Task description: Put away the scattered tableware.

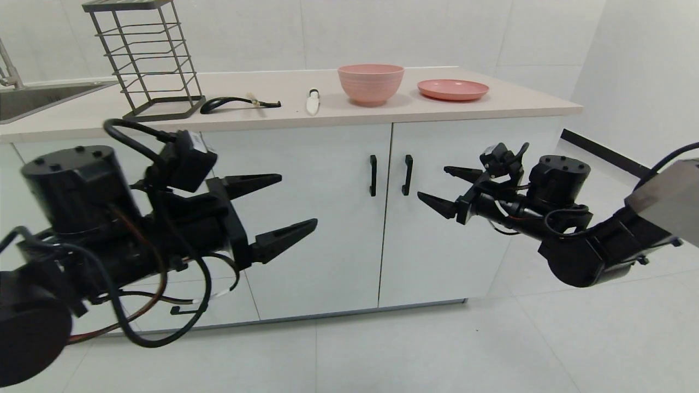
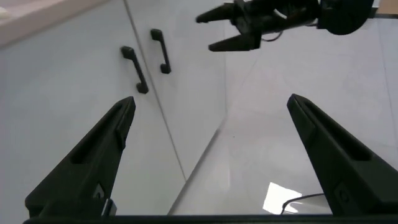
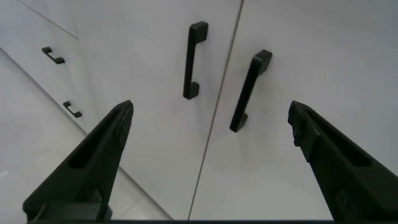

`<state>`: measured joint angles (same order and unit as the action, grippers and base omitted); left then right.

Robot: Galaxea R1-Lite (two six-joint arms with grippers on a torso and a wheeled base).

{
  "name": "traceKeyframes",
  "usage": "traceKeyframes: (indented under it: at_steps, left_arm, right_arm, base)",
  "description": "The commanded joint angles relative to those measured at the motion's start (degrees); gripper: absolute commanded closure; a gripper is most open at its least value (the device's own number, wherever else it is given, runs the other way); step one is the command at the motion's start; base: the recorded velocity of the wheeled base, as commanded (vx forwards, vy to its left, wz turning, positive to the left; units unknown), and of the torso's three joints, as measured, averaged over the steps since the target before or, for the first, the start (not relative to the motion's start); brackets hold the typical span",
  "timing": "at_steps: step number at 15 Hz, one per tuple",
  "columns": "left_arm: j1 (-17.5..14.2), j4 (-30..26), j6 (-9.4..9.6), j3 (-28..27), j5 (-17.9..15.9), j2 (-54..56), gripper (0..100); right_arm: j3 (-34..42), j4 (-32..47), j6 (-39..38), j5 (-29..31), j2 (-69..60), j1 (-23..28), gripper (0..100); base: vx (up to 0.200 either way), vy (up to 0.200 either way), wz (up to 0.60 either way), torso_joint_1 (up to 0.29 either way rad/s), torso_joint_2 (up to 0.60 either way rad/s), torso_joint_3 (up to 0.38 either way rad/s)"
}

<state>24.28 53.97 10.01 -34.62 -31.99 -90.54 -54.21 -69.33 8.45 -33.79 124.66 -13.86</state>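
Left tool (image 1: pixel 298 199) and right tool (image 1: pixel 432 182) both hang spread apart below the front edge of the desk (image 1: pixel 273 117); I'd raise them clear of it before reaching for the pink bowl (image 1: pixel 371 83).

On the pale countertop (image 1: pixel 519 101), a black wire rack (image 1: pixel 144 60) stood leftmost; rightward in a row lay a black curved ladle (image 1: pixel 218 102), a small white utensil (image 1: pixel 312 101), a round pink bowl (image 1: pixel 371 83), then a flat pink plate (image 1: pixel 452 89).
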Motion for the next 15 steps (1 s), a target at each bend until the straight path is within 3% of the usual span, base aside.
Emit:
traceKeyframes:
  at_steps: [1,6,10,13,15]
  left_arm:
    - [4.9,1.8,-0.08,-3.6,0.3,-10.2,0]
    - [9.3,3.3,-0.16,-12.8,1.3,-17.6,0]
    - [13.2,3.5,-0.69,-15.5,1.1,-21.5,0]
    - [12.4,4.0,-0.69,-20.0,1.2,-24.2,0]
    - [11.8,4.0,-0.69,-20.2,1.3,-24.2,0]
  right_arm:
    - [-5.3,-1.0,0.0,-2.1,6.3,0.2,0]
    - [-10.9,-1.0,0.0,-2.5,12.1,0.9,0]
    - [-15.4,-0.7,-0.1,-2.9,15.3,0.3,0]
    - [-21.5,0.4,-0.3,-3.0,18.2,-0.6,0]
    - [-22.7,1.5,-0.4,-3.8,18.5,-1.1,0]
  base:
    - [0.0,0.0,0.0,0.0,0.0,0.0]
    - [0.0,0.0,0.0,0.0,0.0,0.0]
    - [0.0,0.0,0.0,0.0,0.0,0.0]
    - [0.0,0.0,0.0,0.0,0.0,0.0]
    - [0.0,0.0,0.0,0.0,0.0,0.0]
